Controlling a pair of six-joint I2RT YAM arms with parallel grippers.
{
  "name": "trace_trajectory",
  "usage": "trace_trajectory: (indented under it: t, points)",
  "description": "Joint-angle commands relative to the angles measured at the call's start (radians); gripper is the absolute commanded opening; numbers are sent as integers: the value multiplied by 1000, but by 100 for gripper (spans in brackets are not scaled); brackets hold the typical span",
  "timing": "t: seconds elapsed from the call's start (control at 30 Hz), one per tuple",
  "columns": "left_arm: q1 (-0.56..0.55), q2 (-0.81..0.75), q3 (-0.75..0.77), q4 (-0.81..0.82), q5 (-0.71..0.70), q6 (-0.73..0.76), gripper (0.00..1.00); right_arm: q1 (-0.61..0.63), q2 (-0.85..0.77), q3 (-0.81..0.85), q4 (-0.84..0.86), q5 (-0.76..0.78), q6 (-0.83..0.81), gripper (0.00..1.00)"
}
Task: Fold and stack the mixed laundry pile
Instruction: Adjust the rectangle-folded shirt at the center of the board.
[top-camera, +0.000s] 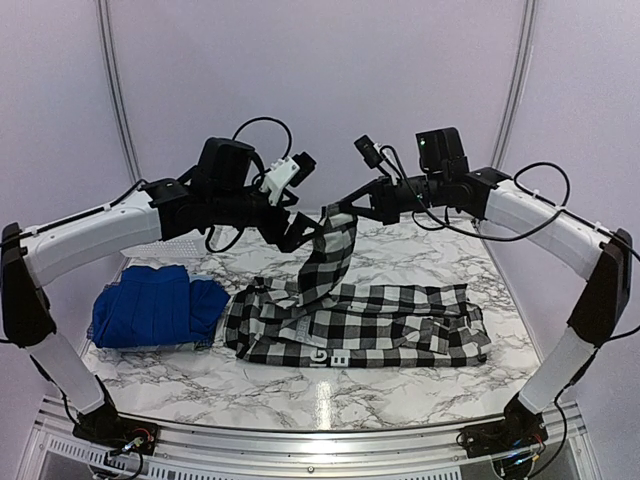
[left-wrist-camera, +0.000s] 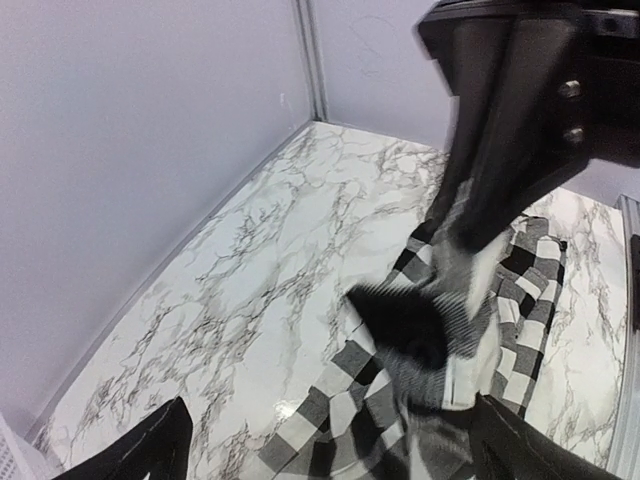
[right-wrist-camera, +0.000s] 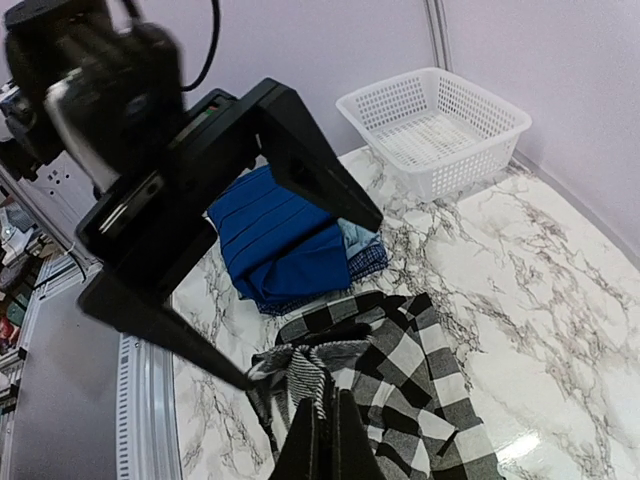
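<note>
Two tools, one garment in work, one stack begun.

Right tool (right-wrist-camera: 325, 445): clamped tight on a bunched fold of the checked shirt (top-camera: 370, 325), holding that fold up in the air.

Left tool (top-camera: 297, 232): fingers spread wide, gripping nothing. The raised fold hangs just in front of it, between the two tools.

Checked shirt: mostly spread and rumpled on the surface (top-camera: 200, 385) directly below both tools, with one strip rising to the right tool. Not yet folded.

Blue shirt (top-camera: 150, 305): folded, on the surface to the outer side of the left tool and well apart from the right tool. A pale blue T-shirt (right-wrist-camera: 360, 238) and a navy checked cloth (right-wrist-camera: 372, 262) show at its edge, underneath.

Basket (right-wrist-camera: 435, 125): white lattice, beyond the stack as seen from the right tool.

Risks, as judged:
- A single pinch carries the whole lifted strip, so a thin bite could slip and drop it back in a heap.
- A new grip by the left tool could catch several layers and twist the fold.
- Dragging the shirt toward the left tool's side could push into the stack and upset it.
</note>
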Motion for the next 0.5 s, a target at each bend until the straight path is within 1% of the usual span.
trace_trajectory:
  t: [0.0, 0.13, 0.17, 0.27, 0.33, 0.47]
  points:
    - [73, -80, -68, 56, -34, -90, 99, 36, -110, 19, -39, 25, -60, 0]
    - [170, -86, -114, 82, -10, -220, 99, 74, -195, -46, -74, 55, -81, 0]
    - [185, -75, -116, 82, 0, -228, 99, 86, -224, -71, -83, 62, -84, 0]
    - [193, -40, -127, 76, 38, -229, 99, 123, -282, -135, -99, 90, -77, 0]
    - [193, -17, -151, 84, 88, -226, 99, 146, -313, -184, -91, 102, -58, 0]
    - [177, 45, -195, 83, 162, -195, 99, 205, -343, -273, -14, 120, 14, 0]
